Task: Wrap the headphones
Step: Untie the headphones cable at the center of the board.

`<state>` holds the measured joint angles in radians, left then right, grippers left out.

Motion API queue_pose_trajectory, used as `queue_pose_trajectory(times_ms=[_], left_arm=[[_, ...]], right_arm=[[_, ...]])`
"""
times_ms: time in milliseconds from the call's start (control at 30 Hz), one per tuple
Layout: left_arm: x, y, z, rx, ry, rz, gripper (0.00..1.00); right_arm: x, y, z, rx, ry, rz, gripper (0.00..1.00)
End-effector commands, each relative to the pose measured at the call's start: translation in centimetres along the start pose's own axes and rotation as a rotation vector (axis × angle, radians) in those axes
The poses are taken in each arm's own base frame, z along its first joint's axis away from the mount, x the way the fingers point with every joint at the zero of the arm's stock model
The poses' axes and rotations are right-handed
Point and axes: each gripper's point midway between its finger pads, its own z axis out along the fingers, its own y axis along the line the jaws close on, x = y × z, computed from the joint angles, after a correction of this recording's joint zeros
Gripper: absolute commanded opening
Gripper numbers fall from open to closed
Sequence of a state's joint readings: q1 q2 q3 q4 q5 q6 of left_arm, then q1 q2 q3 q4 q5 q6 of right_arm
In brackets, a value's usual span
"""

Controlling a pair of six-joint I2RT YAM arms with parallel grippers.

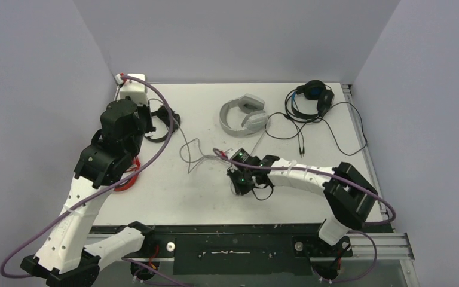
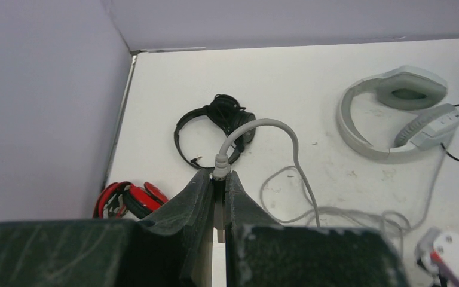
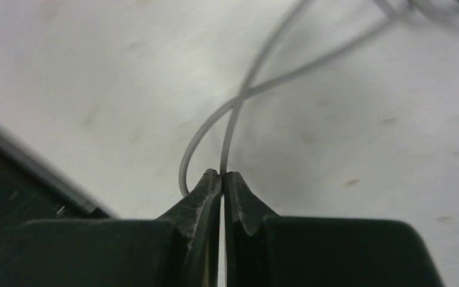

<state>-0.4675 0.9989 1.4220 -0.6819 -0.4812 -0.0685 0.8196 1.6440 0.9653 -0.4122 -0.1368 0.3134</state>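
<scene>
The white-grey headphones [image 1: 244,116] [image 2: 394,113] lie at the back centre of the table. Their thin grey cable [image 1: 191,156] [image 2: 302,173] [image 3: 257,78] trails in loops toward the middle. My left gripper [image 2: 220,174] is shut on the cable's plug end, held above the left side of the table. My right gripper [image 3: 223,173] is shut on a loop of the same cable, low over the table's middle. The small black headphones [image 1: 164,122] [image 2: 221,119] and the red-and-black headphones [image 1: 128,178] [image 2: 131,200] lie at the left. The black-and-blue headphones [image 1: 314,98] sit back right, their black cable spread out.
A white box [image 1: 132,86] sits on my left arm's wrist. Walls close the table at the left, back and right. A metal rail [image 1: 370,161] runs along the right edge. Purple arm cables loop around both arms.
</scene>
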Motion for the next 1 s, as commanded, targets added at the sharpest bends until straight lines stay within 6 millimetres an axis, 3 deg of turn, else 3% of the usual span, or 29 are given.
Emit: queue_pose_trajectory(times_ms=[0, 100, 200, 233, 300, 333, 467, 533, 667, 833, 967], left_arm=[[-1.5, 3.0, -0.3, -0.167, -0.025, -0.006, 0.0], [-1.2, 4.1, -0.3, -0.24, -0.013, 0.002, 0.0], [-0.8, 4.8, -0.3, -0.29, 0.0, 0.011, 0.0], [-0.6, 4.7, -0.2, -0.287, 0.005, 0.013, 0.0], [0.1, 4.1, 0.2, -0.252, 0.019, 0.021, 0.0], [0.5, 3.4, 0.5, -0.216, 0.03, 0.026, 0.0], [2.2, 1.4, 1.2, -0.115, 0.074, 0.035, 0.0], [2.7, 0.9, 1.3, -0.089, 0.085, 0.035, 0.0], [3.2, 0.6, 1.3, -0.07, 0.095, 0.046, 0.0], [2.7, 1.5, 1.0, -0.111, 0.077, 0.047, 0.0], [2.1, 2.4, 0.6, -0.149, 0.052, 0.043, 0.0]], right_arm=[[2.2, 8.7, -5.6, -0.244, 0.06, -0.14, 0.0], [2.8, 10.8, -8.9, -0.323, 0.06, -0.182, 0.0], [0.6, 8.7, -11.1, -0.251, -0.031, -0.137, 0.03], [-0.2, 7.6, -11.6, -0.229, -0.057, -0.106, 0.1], [-1.6, 4.6, -11.7, -0.166, -0.104, -0.022, 0.45], [-2.2, 3.3, -11.7, -0.127, -0.13, 0.011, 0.5], [-5.1, -1.8, -10.3, -0.037, -0.252, 0.191, 0.5], [-6.7, -2.9, -9.4, -0.005, -0.321, 0.25, 0.51], [-8.3, -3.4, -6.8, 0.061, -0.356, 0.316, 0.53], [-9.5, -4.2, -3.7, 0.254, -0.375, 0.31, 0.54], [-10.5, -5.1, -0.8, 0.287, -0.376, 0.325, 0.53]])
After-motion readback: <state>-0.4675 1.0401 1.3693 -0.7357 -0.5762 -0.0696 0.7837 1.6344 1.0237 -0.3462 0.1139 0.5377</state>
